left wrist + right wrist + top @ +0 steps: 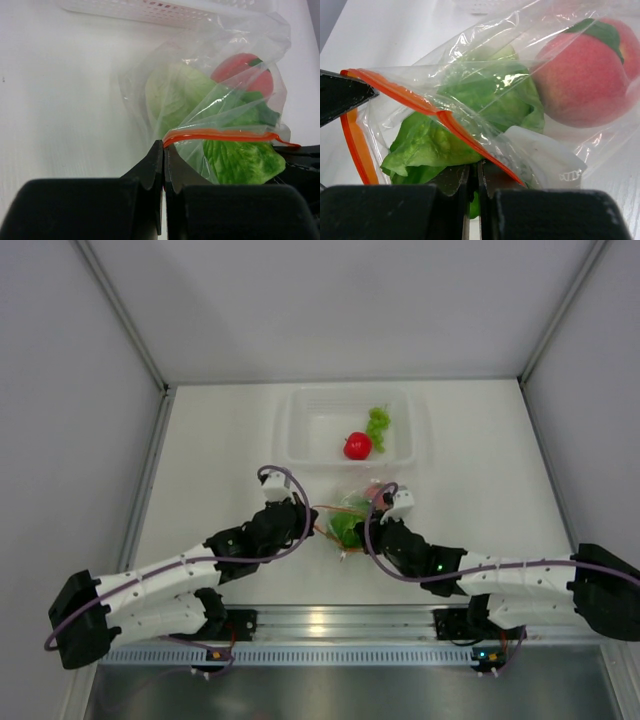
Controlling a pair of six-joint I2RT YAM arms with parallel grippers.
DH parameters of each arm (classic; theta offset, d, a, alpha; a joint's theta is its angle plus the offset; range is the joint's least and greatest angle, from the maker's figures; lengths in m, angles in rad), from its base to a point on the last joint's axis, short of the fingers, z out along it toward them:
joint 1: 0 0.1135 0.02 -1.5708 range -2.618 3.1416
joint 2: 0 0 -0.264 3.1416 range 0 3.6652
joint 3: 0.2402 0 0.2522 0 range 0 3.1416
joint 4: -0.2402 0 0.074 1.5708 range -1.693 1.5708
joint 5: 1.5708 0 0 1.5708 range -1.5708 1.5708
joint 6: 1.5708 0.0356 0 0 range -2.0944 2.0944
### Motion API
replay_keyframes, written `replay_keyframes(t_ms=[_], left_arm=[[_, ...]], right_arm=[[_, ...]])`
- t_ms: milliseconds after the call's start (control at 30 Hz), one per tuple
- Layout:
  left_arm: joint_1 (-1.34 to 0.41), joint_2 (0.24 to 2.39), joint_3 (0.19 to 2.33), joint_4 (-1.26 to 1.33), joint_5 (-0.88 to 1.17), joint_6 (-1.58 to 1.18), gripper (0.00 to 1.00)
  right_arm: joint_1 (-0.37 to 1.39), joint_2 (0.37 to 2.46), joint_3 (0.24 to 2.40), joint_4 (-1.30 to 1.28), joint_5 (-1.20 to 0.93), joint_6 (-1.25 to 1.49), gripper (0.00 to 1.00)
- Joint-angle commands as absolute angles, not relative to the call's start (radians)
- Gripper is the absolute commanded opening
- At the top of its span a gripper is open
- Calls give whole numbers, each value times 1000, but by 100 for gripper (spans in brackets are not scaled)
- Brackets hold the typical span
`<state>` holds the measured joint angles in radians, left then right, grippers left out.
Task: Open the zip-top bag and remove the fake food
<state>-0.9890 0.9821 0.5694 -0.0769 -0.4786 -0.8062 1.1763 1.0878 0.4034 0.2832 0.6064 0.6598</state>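
Unzipping step in hand; left gripper [163, 152] and right gripper [474, 175] each pinch the zip strip [220, 134] of the zip-top bag [240, 35] just ahead of their fingertips; lettuce [485, 95] and peach [580, 75] inside; next likely calls for drawing the lips apart.

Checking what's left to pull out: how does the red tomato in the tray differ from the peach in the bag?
The tomato lies bare in the clear tray; the peach sits inside the bag, beside the lettuce. The tomato is solid bright red; the peach is mottled pink-red with a green leaf. Both are round.
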Motion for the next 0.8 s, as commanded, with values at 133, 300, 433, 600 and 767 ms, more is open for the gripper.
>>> replay_keyframes(t_ms=[133, 300, 433, 600, 767], left_arm=[[-1035, 989, 542, 175, -330, -727, 0], [-1149, 996, 558, 212, -416, -651, 0], [-1195, 1026, 583, 209, -474, -539, 0], [-1229, 1063, 569, 209, -522, -476, 0], [-1233, 1042, 500, 209, -546, -417, 0]], right_arm=[[1189, 1121, 558, 314, 640, 646, 0], [1224, 1161, 633, 324, 594, 542, 0], [1267, 1152, 690, 228, 598, 531, 0], [1273, 1114, 759, 30, 681, 560, 0], [1230, 1027, 750, -170, 701, 604, 0]])
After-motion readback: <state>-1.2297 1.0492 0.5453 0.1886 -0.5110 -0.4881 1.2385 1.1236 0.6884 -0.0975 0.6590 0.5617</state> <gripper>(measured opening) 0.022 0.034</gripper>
